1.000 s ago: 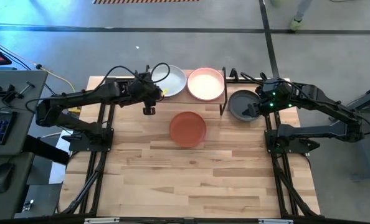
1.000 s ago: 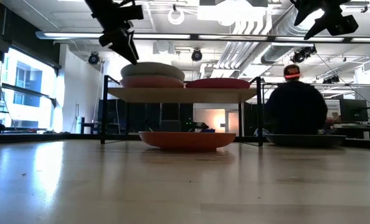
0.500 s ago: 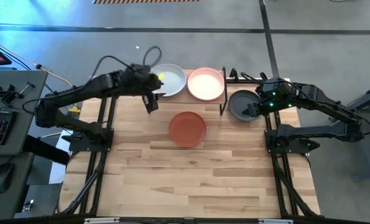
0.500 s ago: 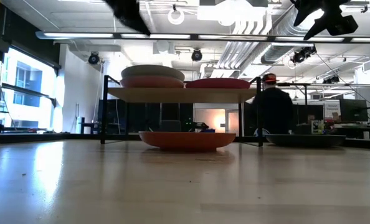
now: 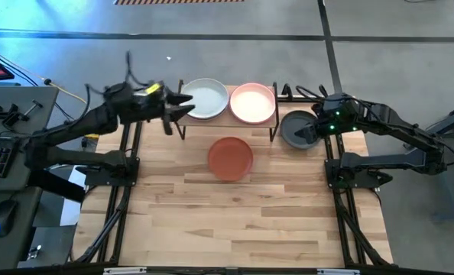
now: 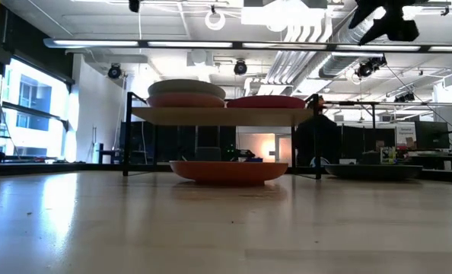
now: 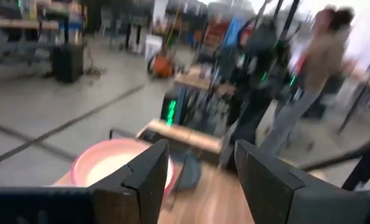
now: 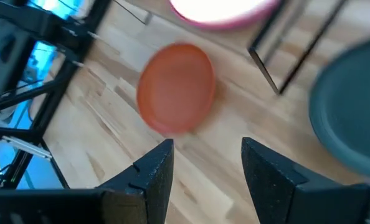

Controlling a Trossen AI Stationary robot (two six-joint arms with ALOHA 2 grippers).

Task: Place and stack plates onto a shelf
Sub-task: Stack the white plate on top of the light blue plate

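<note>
The shelf [image 6: 222,116] stands at the table's far middle. On its left half a pale plate [image 5: 206,98] lies on a pinkish plate [image 6: 186,100]. On its right half rests a light pink plate [image 5: 253,103]. A terracotta plate [image 5: 230,156] sits on the table in front of the shelf. A dark grey plate [image 5: 294,127] sits to the shelf's right. My left gripper [image 5: 185,107] is raised just left of the pale plate, pointing level, open and empty [image 7: 200,168]. My right gripper [image 5: 303,136] hovers open above the dark grey plate's near edge [image 8: 203,168].
Bare wooden tabletop [image 5: 235,221] stretches from the terracotta plate to the near edge. Black frame rails [image 5: 120,191] run along both sides of the table. A person [image 7: 322,43] stands in the room beyond the right arm.
My left gripper has risen from beside the shelf's left stack and drawn back a little toward the table's left edge. It has tipped from pointing down to pointing level and has rolled. The plates have stayed in place.
</note>
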